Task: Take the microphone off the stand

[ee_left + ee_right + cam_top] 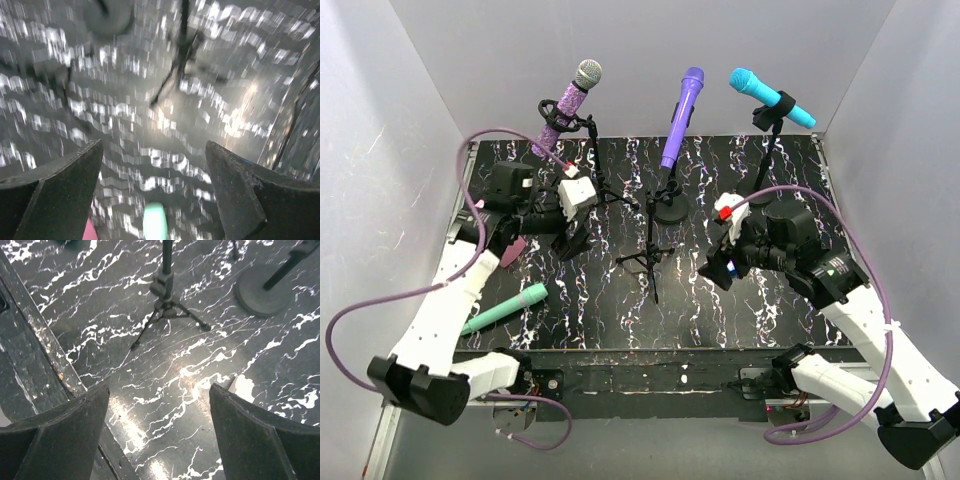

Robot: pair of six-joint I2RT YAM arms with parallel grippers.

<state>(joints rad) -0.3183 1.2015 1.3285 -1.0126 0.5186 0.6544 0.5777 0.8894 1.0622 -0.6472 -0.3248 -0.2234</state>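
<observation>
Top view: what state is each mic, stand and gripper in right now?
glitter microphone: clipped in its stand, tilted.
purple microphone: in its stand, tilted.
blue microphone: clipped in its stand.
teal microphone: lying flat, off any stand.
tripod stand: upright, empty.
left gripper: open, empty.
right gripper: open, empty.

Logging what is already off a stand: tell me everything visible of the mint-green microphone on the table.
The mint-green microphone is a slim, smooth, plastic-looking stick, slightly wider at its far end. It lies flat and slanted on the black marbled table, left of centre, beside the left arm, whose white forearm seems to overlap its near end. Nothing grips it or holds it up.
</observation>
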